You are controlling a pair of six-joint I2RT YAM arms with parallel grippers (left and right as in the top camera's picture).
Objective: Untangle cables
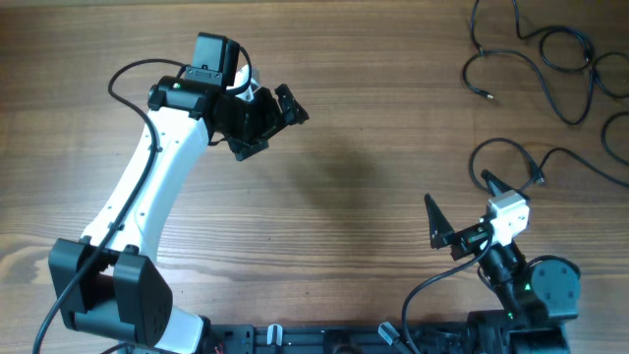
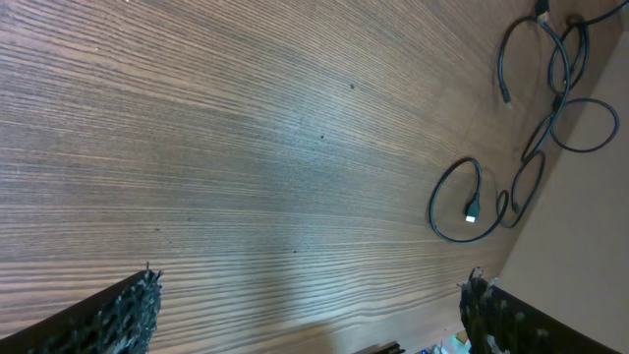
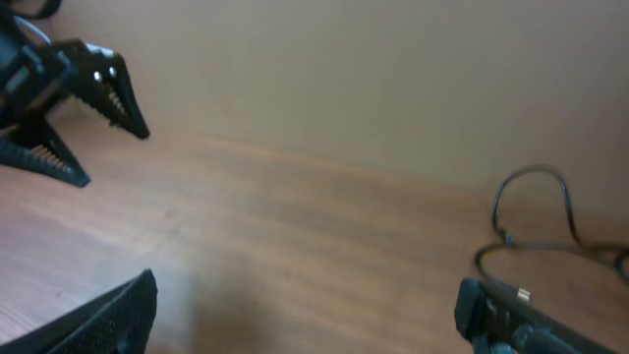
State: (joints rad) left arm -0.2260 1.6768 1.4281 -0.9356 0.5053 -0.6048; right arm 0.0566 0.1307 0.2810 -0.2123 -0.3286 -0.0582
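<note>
Plainly, the thin black cables (image 1: pixel 511 56) lie as loose, curling strands on the brown wood-grain counter (image 1: pixel 373 118), all gathered beyond and to the outer side of the right end effector (image 1: pixel 454 185). The nearest strand (image 1: pixel 501 141) arches just past its fingertips, and its small plug end lies just beside the white wrist block (image 1: pixel 508 209). From the right wrist view that same black cord (image 3: pixel 531 197) loops over the counter (image 3: pixel 295 226) ahead of the right-hand finger, with a plug tip close against that finger; whether they touch cannot be told. A plain beige wall (image 3: pixel 393 79) rises behind.

The left end effector (image 1: pixel 270 126) hangs over bare wood, well apart from every cable, at the end of a white arm (image 1: pixel 157 167) with a thicker black wire (image 1: pixel 128 74) looping off its side. Its own camera shows the cables far ahead and to the right: one strand curls into a small closed loop with a pale plug end (image 2: pixel 470 210), and more loops trail beyond it along the counter's edge (image 2: pixel 246 147).

Both end effectors stand spread wide. The left one (image 2: pixel 310 315) has only wood between its black toothed fingers and grips nothing. The right one (image 3: pixel 305 315) is likewise splayed, with nothing between its fingers. The right wrist view also catches the left end effector (image 3: pixel 98 138) across the counter, its serrated fingers held wide.
</note>
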